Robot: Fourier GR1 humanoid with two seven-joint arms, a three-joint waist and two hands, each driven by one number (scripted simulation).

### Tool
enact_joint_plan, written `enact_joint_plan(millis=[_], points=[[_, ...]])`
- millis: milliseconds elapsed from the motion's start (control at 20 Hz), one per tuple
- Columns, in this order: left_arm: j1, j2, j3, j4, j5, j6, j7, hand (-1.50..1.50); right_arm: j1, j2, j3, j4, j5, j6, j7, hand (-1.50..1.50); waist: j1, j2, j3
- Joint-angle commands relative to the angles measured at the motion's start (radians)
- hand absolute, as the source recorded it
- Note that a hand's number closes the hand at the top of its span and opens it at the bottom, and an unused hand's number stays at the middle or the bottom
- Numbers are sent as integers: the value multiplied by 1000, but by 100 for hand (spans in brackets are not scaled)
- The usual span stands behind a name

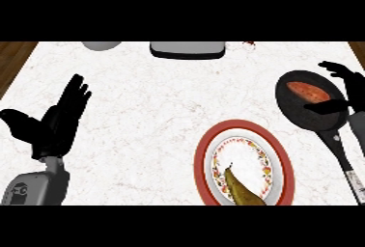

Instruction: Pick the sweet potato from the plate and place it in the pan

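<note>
Sweet potato (308, 90) in pan (296, 113), right robot hand (349, 87) released just beside, fingers spread

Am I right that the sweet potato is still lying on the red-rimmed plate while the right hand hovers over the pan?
Not quite: the head view shows the sweet potato already lying in the pan, not on the red-rimmed plate. The right hand does hover over the pan.
</note>
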Motion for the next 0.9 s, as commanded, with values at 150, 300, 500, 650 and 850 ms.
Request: enact_joint_plan(millis=[150,300,500,650,850], points=[[4,-20,-10,5,-11,13,-10,0,-31,-108,-178,45,-214,196,-104,-150,-19,-5,-1],[-9,-6,16,36,-2,14,2,0,-15,-178,-244,75,-293,316,-124,-150,-23,-4,0],[20,8,26,-6,11,-1,1,0,95,-310,-299,100,-364,525,-235,-150,-30,-8,0],[-6,32,44,-4,32,-23,21,0,164,-336,-315,130,-400,659,-293,-150,-31,-9,0],[51,-25,-2,-38,-15,22,-16,0,256,-416,-311,126,-416,795,-379,-150,-22,-9,1]])
